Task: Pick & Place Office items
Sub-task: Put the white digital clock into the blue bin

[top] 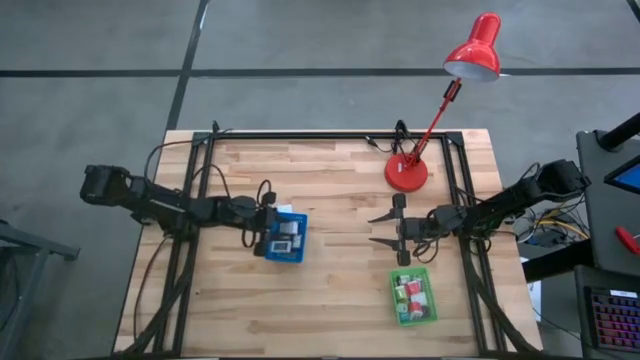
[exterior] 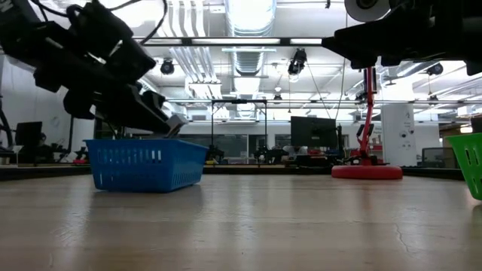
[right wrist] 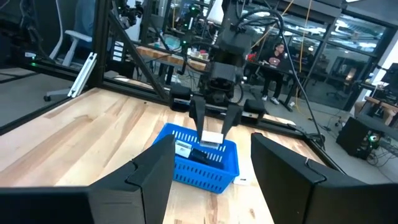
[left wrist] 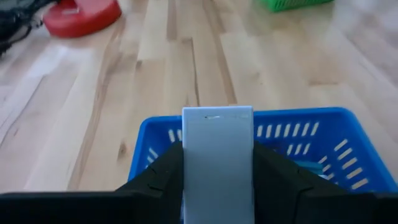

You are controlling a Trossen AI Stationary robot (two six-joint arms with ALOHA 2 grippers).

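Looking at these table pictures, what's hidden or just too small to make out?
- Blue tray contents: in the low view its wall hides them; from above they are too small to identify.
- Pale block held in the left gripper: the left wrist view's edge cuts off its lower end.
- Green tray: cut off by the low view's edge; its items are unseen there.
- Right gripper: open and empty, but its fingers are cropped at the base in its wrist view.

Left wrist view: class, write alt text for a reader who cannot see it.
The left gripper holds a pale blue flat rectangular block between its dark fingers, above a blue slotted plastic tray on a light wooden table.
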